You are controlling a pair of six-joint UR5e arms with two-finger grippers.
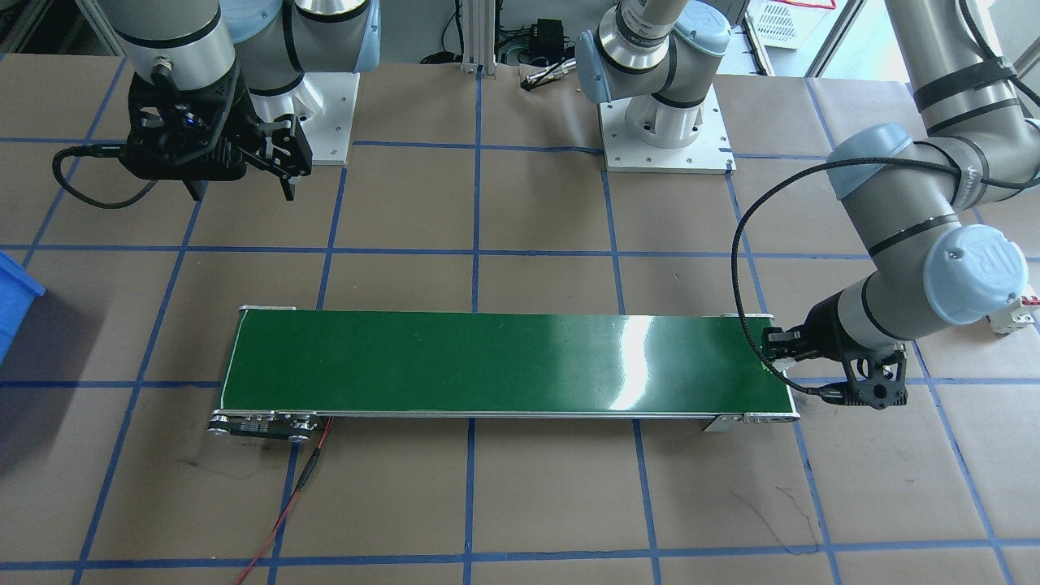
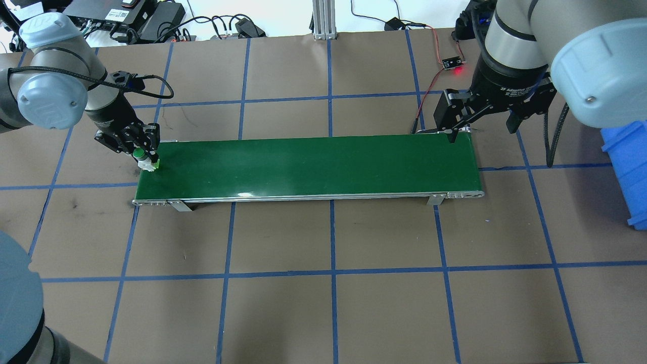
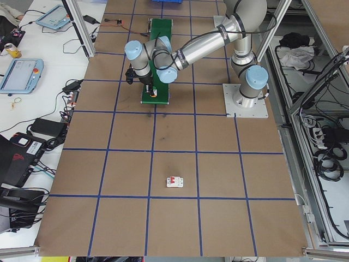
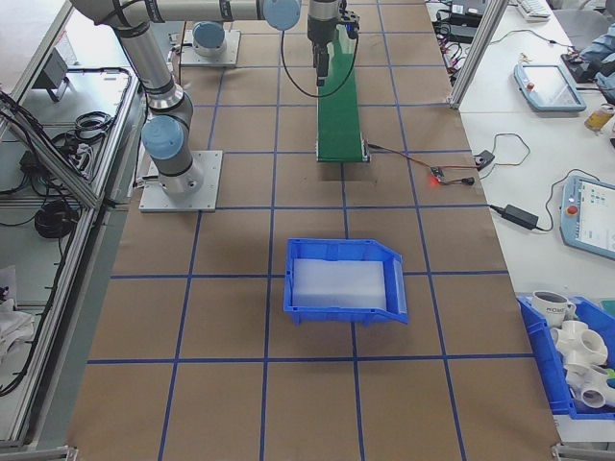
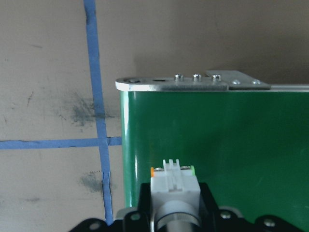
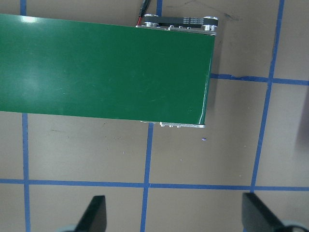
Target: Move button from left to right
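Button [image 2: 143, 158], a small push-button switch with a round green cap on a white and light-green blocky body, sits clamped between the two black fingers of the left gripper [image 2: 141, 157] at the left end of the long green conveyor belt [image 2: 308, 164]. In the overhead view its body touches or sits just above the belt surface near the far corner; which of the two cannot be told. The left wrist view shows the white block [image 5: 175, 182] held tight in the jaws, with the belt's metal end bracket [image 5: 193, 83] ahead of it.

At the belt's other end the right gripper [image 2: 480, 121] hangs above the far edge, its fingers spread wide and holding nothing; the right wrist view shows the two fingertips [image 6: 96, 212] well apart over the brown paper-covered table [image 2: 323, 283] with its blue tape grid.

A white boxy circuit breaker with a red mark [image 3: 175, 182] lies on the table well away from the belt, and a blue plastic bin [image 4: 344, 279] sits beyond the belt's right end.
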